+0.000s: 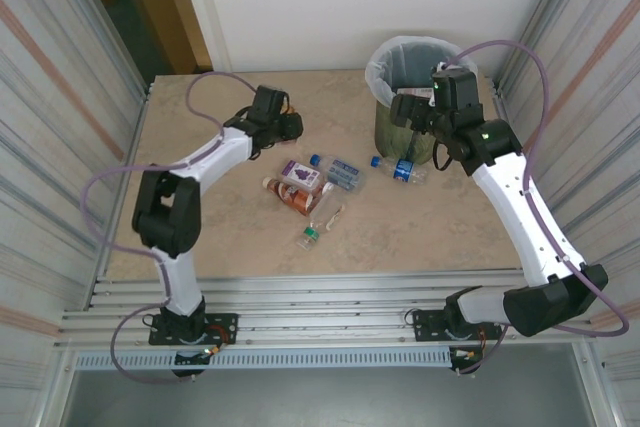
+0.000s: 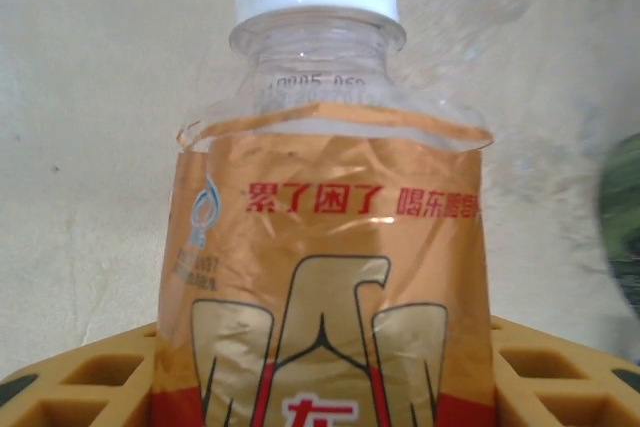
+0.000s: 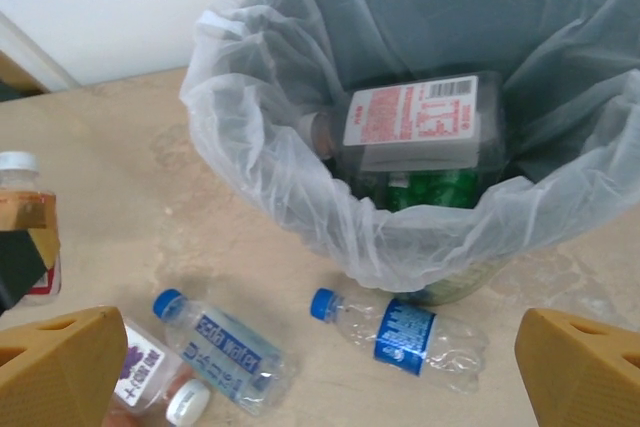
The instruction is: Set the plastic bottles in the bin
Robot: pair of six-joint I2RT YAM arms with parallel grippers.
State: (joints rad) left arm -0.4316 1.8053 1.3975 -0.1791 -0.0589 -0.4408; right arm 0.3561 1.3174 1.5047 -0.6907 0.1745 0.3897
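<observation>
A beige, marble-patterned surface (image 1: 200, 237) carries everything. At its far right stands the round dark-green waste bin (image 1: 383, 125), lined with a translucent white plastic bag folded over the rim. In the right wrist view, a clear bottle with a red-and-white label (image 3: 420, 122) lies inside the bin, on top of something green.

The right end effector (image 1: 405, 110) hangs at the bin's near rim. Its two yellow fingers (image 3: 60, 367) are spread wide to the lower corners of the right wrist view, and nothing is between them.

The left end effector (image 1: 285, 127) is over the far middle of the surface, well apart from the bin. It is closed on an upright clear bottle with an amber label and white cap (image 2: 330, 277), whose body fills the gap between the yellow pads (image 2: 90, 377). The same bottle shows at the left edge of the right wrist view (image 3: 25, 217).

The other bottles lie on their sides between the two arms:
- A clear bottle with a blue cap and blue band (image 1: 403, 169) lies just beside the foot of the bin.
- A second clear blue-capped bottle with blue lettering (image 1: 338, 172) is to its left.
- A purple-labelled bottle with a white cap (image 1: 300, 175) lies close against that one.
- An amber-brown bottle (image 1: 292, 197) is just nearer the arms' bases.
- A small crumpled clear bottle with a green cap (image 1: 318, 232) lies nearest the bases.
</observation>
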